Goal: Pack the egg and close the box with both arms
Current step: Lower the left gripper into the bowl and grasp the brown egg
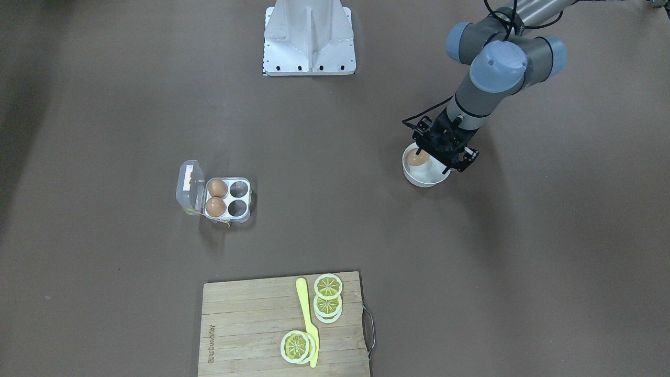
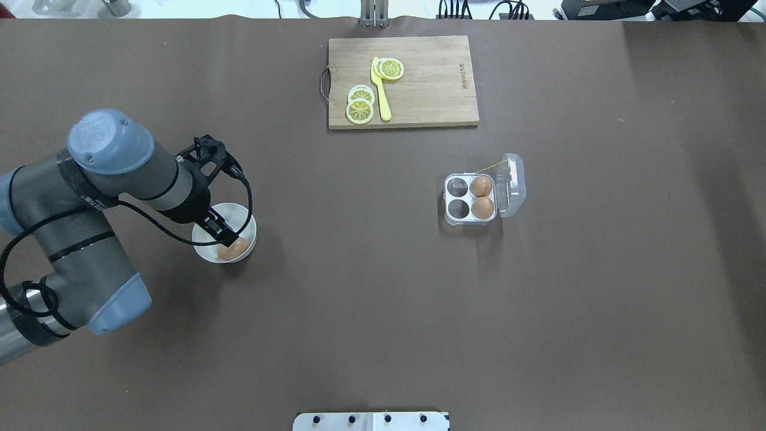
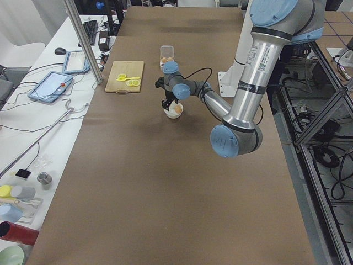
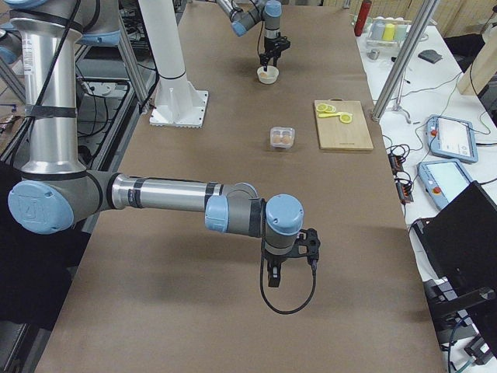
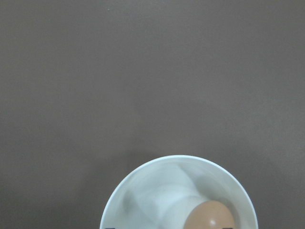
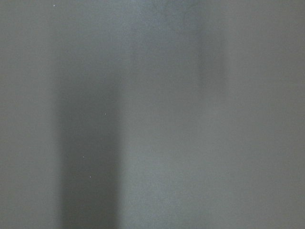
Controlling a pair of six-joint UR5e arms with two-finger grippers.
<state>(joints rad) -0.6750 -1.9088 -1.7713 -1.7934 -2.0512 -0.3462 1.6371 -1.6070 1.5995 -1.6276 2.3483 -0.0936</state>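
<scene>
Egg spot: the small smooth light-brown egg (image 2: pixel 234 248) lies in a white round bowl (image 2: pixel 246 216) on the robot's left, well apart from the box.
Left tool: the black two-finger left gripper (image 2: pixel 224 237) is just over the bowl with its tips above the egg. It's open, not clamped on it; the wrist view shows just the egg's top.
Right tool: the black right gripper (image 4: pixel 273 273) hangs well above bare table, far from bowl & box. It's seen only from the side, so can't tell if it's open or closed.
Box: the small clear plastic four-cell egg box (image 2: pixel 458 208) has its hinged clear lid (image 2: pixel 513 182) lying open on the side away from the bowl. Two brown eggs (image 2: pixel 482 187) fill the cells by the hinge; the two cells nearer the bowl are empty.
Handling: I'd guess light, rigid, thin-shelled, and smooth & rounded, so it slips easily and cracks if squeezed. Best hold is across the widest middle, one pad each side, gentle force.
Edges: the bowl rim comes first, so lift straight up before going sideways. The box is thin plastic & prob. slides if nudged. Cell walls and the neighbouring eggs leave little finger room.
Open room: nothing stands on the brown table (image 2: pixel 359 287) between bowl & box. The wooden cutting board (image 2: pixel 431 90) sits toward the far edge, off that path.
</scene>
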